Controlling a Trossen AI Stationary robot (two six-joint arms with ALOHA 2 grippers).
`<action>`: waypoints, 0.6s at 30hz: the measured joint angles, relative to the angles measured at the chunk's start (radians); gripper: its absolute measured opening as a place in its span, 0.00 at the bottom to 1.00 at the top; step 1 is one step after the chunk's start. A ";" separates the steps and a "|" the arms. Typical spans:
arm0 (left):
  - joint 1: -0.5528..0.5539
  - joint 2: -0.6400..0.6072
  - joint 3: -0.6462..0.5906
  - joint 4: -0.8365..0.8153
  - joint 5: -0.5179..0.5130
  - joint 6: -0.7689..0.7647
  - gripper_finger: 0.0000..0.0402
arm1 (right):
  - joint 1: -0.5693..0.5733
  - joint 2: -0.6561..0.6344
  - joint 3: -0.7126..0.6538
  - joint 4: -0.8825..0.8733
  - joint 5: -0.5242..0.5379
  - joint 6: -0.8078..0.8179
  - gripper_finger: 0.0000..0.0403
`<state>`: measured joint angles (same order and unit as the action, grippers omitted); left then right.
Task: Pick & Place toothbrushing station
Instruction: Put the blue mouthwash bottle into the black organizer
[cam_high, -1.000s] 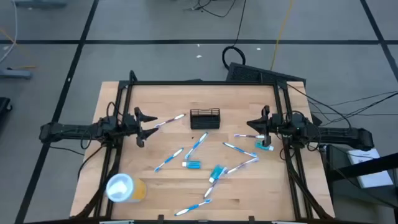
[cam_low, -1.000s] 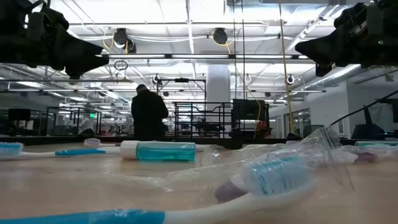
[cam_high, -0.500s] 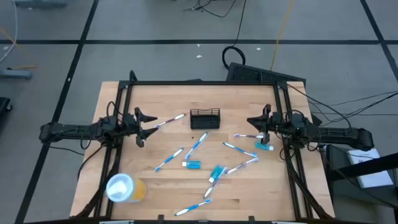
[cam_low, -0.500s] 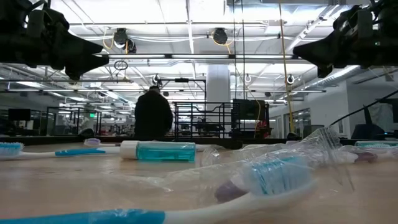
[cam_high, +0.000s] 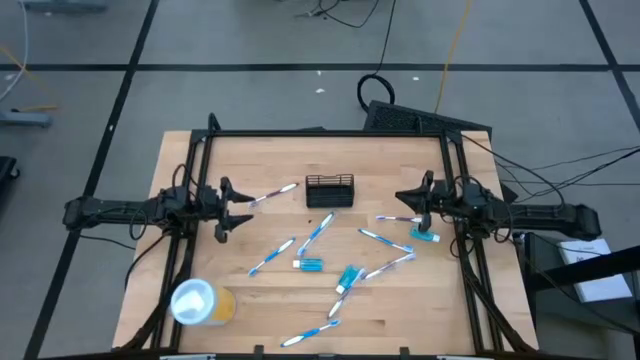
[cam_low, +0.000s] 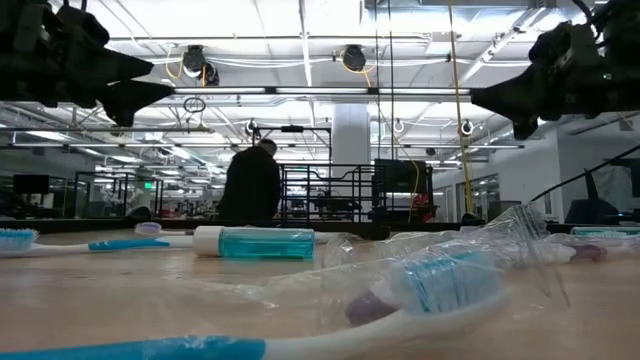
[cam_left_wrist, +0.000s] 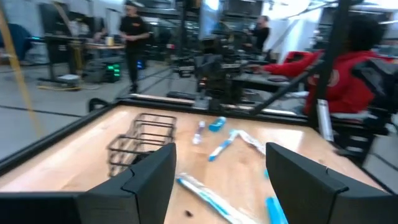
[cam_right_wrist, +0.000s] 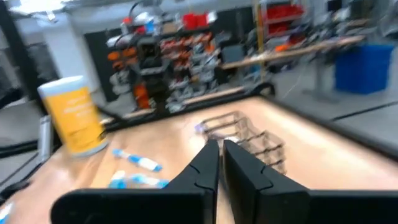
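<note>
Nothing has been lifted yet — the toothbrushing station (cam_high: 330, 190) sits untouched mid-table, the left gripper (cam_high: 236, 208) spread empty, the right gripper (cam_high: 404, 196) closed empty.

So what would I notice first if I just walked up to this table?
Probably the blue and white toothbrushes scattered across the middle of the wooden table, with a black wire holder standing just behind them. Then the yellow cup with its white lid near the front left corner.
</note>
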<state>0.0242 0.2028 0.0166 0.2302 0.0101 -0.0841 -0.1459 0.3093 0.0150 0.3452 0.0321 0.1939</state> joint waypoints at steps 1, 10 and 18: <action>0.000 0.000 0.000 -0.005 0.009 0.000 0.63 | 0.001 0.007 0.000 -0.007 -0.023 0.016 0.04; 0.000 0.012 0.000 -0.029 0.016 0.032 0.63 | 0.035 0.125 0.000 -0.037 -0.060 0.068 0.27; 0.000 0.070 0.000 -0.018 0.016 0.091 0.63 | 0.039 0.293 0.045 -0.023 -0.059 0.155 0.52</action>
<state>0.0242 0.2732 0.0166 0.2125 0.0257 0.0065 -0.1070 0.6025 0.0598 0.3226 -0.0267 0.3488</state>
